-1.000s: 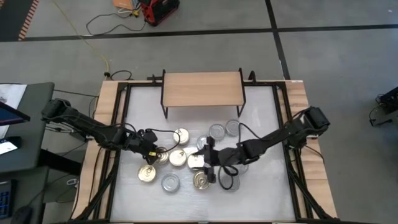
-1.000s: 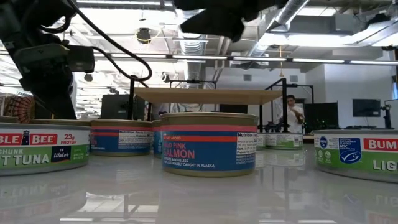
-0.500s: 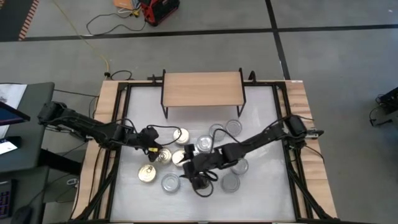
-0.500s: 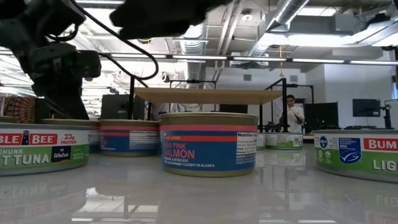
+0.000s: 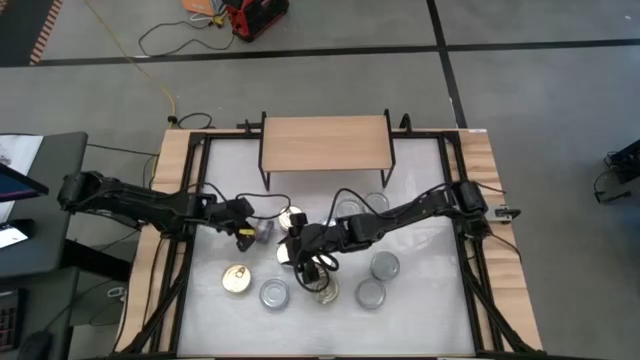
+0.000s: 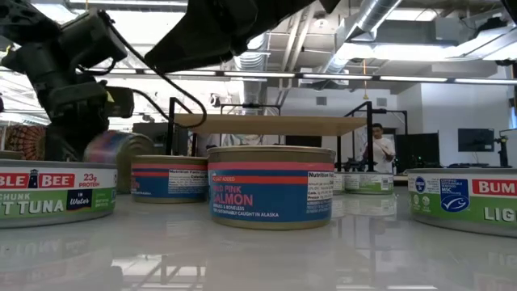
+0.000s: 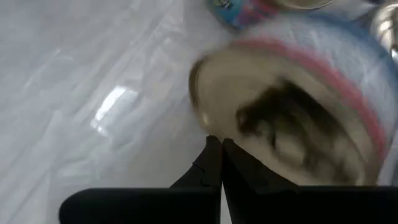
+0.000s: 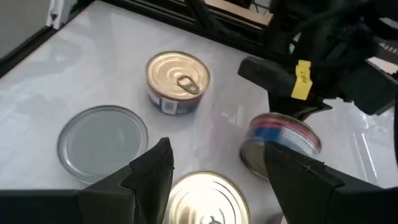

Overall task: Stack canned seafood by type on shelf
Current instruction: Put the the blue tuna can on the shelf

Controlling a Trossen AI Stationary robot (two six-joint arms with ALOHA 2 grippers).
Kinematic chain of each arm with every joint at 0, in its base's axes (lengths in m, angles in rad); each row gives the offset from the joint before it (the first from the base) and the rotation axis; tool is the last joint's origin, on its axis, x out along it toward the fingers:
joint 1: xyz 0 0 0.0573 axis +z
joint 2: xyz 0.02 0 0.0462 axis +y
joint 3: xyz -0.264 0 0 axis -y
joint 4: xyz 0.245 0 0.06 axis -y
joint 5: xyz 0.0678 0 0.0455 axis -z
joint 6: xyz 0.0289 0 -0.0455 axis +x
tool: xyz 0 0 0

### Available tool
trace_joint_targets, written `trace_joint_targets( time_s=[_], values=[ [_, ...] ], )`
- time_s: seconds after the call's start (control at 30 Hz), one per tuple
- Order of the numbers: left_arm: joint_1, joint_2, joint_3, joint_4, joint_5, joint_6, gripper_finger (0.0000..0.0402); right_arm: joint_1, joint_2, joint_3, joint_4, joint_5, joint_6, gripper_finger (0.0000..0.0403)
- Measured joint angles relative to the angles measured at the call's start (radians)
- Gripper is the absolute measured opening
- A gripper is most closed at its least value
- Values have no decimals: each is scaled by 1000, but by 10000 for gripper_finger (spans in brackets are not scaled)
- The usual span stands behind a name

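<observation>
Right gripper (image 8: 214,171) hangs with jaws apart and empty over a gold-lidded tin (image 8: 205,202), likely lining up a grasp. Just beyond it, the left gripper (image 5: 250,226) is pinched fully closed beside a tipped salmon can (image 8: 281,144), apparently knocked rather than held. Shelf (image 5: 325,143) stands bare beyond both.

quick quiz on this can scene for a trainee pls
1. True or false: the left gripper is shut.
2. How many cans stand on the shelf?
3. The tilted can is right by: A) the left gripper, B) a shelf leg, C) the table's edge.

Key: 1 true; 2 none; 3 A.
</observation>
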Motion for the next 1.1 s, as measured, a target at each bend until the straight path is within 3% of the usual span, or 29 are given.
trace_joint_targets(
  time_s=[0.23,0.4,0.87,0.97,1.1],
  values=[
    [7,-4,0,8,-8,3,0,-49,8,0,-4,-3,117,274],
    [8,-38,0,10,-21,6,0,-64,63,0,-6,20,98,274],
    [1,-256,2,-21,-39,-33,1,-90,61,0,-84,44,111,274],
    [-26,-275,3,-18,-37,-48,16,-97,60,0,-93,53,119,274],
    [-82,-257,3,5,-76,-107,68,-108,69,0,-91,61,125,274]
  ],
)
